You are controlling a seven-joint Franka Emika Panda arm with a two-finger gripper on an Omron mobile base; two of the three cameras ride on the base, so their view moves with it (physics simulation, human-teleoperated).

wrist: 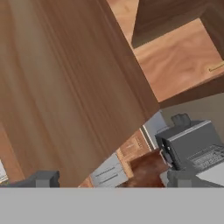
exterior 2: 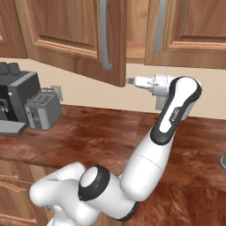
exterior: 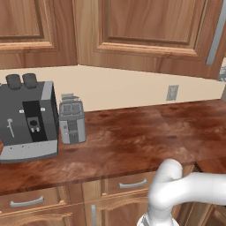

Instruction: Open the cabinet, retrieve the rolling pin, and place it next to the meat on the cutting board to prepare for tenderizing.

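1. The light is even and soft across all three rendered views, bright enough to read every surface, with no visible lamp or window.
2. The dark countertop [exterior: 132, 137] carries pale, mottled sheen patches rather than sharp glare.
3. Shadows are weak: a faint darkening sits under the coffee machine [exterior: 27, 119] and the toaster [exterior: 72, 122].
4. The cabinet [exterior 2: 84, 35] door shades darker on its underside edge, and its interior looks dimmer in the hand view.
5. Edges are slightly soft and jagged from low resolution; wood grain on the door [wrist: 65, 87] smears into streaks up close.
6. No lens bending shows at the borders.
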